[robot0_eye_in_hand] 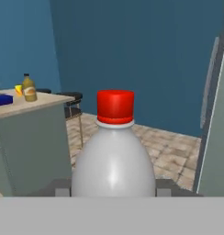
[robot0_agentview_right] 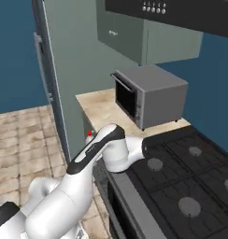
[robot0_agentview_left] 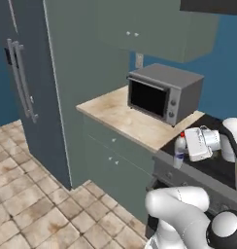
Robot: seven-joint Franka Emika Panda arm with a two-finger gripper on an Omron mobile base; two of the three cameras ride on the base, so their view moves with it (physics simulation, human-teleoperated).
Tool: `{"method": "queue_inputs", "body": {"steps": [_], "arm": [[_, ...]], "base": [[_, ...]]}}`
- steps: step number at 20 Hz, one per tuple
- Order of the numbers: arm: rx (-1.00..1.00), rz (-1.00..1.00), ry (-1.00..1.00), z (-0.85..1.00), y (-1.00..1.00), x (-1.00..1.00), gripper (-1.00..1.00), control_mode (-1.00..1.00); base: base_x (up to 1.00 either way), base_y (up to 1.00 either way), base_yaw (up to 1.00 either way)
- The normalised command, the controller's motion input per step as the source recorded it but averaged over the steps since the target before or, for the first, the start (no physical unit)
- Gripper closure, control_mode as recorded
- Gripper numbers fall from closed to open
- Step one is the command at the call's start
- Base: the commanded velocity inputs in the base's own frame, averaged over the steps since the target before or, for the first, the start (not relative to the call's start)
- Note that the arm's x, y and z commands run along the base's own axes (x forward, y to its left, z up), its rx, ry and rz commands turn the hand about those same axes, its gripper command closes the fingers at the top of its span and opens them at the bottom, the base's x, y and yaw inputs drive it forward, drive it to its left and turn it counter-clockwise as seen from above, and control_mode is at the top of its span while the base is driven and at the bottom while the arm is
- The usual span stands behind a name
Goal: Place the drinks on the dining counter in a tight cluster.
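The dining counter (robot0_eye_in_hand: 40, 106) carries the amber bottle (robot0_eye_in_hand: 29, 88) and, seemingly, a blue item (robot0_eye_in_hand: 2, 99).

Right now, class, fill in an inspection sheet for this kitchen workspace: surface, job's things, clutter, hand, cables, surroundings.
Surface: dining counter, beige top.
Job's things: silver-white bottle with red cap, in the hand, beside the stove; amber bottle upright on the dining counter.
Clutter: blue item and yellow item near the amber bottle.
Hand: hand closed on the silver-white bottle.
Cables: nothing seen.
Surroundings: microwave on the kitchen counter, fridge, stool, tiled floor.
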Motion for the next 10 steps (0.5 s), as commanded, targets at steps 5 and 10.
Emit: {"method": "queue_inputs", "body": {"steps": [5, 10], "arm": [[0.00, 0.00, 0.00, 0.00, 0.00, 0.00, 1.00, 1.00], [0.00, 0.00, 0.00, 0.00, 0.00, 0.00, 1.00, 1.00]], "base": [[0.24, 0.33, 0.58], [0.30, 0.40, 0.50]]}}
